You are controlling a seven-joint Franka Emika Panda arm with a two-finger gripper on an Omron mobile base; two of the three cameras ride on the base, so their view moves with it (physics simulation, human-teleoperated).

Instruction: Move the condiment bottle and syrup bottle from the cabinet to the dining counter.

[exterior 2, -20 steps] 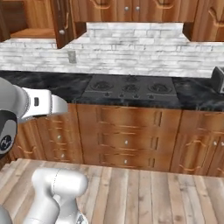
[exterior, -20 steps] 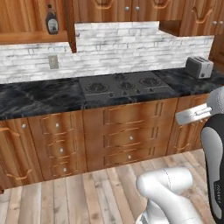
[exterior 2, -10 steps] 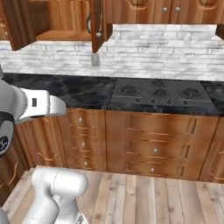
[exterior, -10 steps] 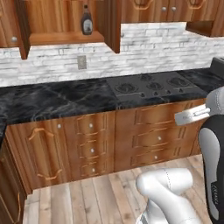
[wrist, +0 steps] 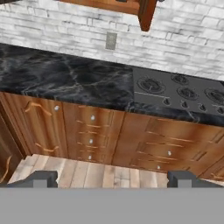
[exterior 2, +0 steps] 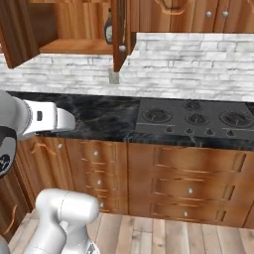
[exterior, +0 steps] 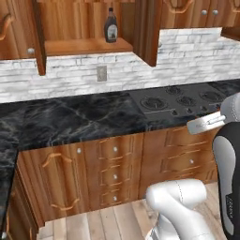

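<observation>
1. Standing upright on the shelf of the open cabinet [exterior: 84, 46], toward its right end, is the syrup bottle [exterior: 111, 26].
2. Below it, a grey wall outlet [exterior: 101, 73] sits on the white brick wall [exterior: 187, 51].
3. Right of the black counter [exterior: 75, 117] lies the stovetop [exterior: 183, 101].
4. The tool [wrist: 112, 178] is released, fingers spread wide, grasping nothing, over the wooden floor [wrist: 87, 173].

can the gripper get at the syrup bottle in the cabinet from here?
Probably not yet. The syrup bottle stands unobstructed on the open cabinet's shelf, doors swung wide, but the open gripper hangs low, facing the drawers; the arm must lift well up.
</observation>
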